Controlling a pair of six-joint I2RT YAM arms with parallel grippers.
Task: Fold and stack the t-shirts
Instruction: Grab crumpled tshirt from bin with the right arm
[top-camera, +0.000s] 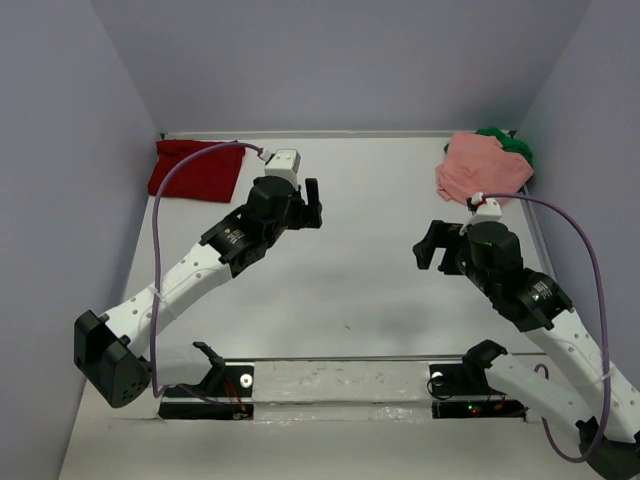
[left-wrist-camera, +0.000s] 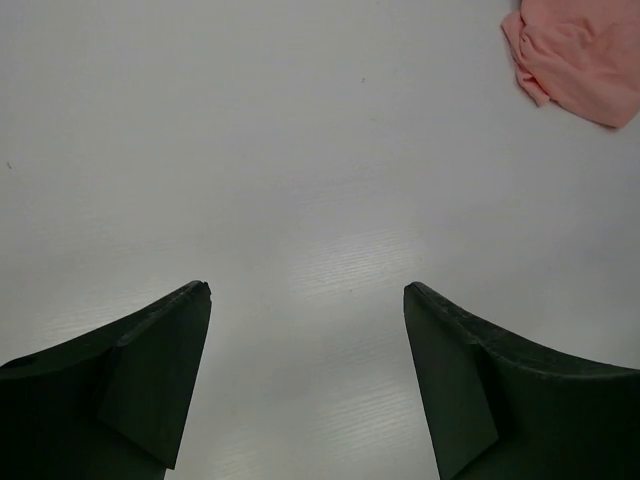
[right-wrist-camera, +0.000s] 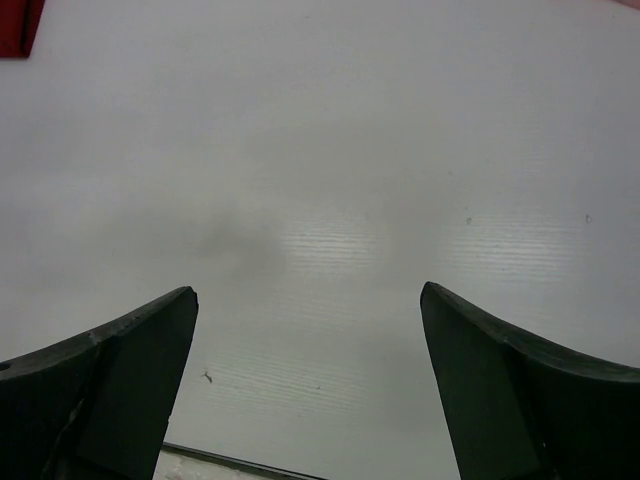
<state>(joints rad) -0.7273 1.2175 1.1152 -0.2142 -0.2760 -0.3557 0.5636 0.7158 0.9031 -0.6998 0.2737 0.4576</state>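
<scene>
White table (top-camera: 360, 280) seen from above. The left gripper (left-wrist-camera: 305, 290), near 10 o'clock of centre, and the right gripper (right-wrist-camera: 308, 295), at 3 o'clock, both hang spread wide, grasping nothing. A crumpled salmon-pink t-shirt (top-camera: 482, 168) at 2 o'clock hides most of a green t-shirt (top-camera: 517, 147). A flat dark red t-shirt (top-camera: 197, 170) lies at 10 o'clock.

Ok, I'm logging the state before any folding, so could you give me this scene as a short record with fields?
dark red t-shirt: flat, looks folded, far left corner of table
salmon-pink t-shirt: crumpled, far right corner
green t-shirt: mostly hidden behind the pink one, touching it
left gripper: open, empty, above the table
right gripper: open, empty, above the table
stack: none yet
</scene>
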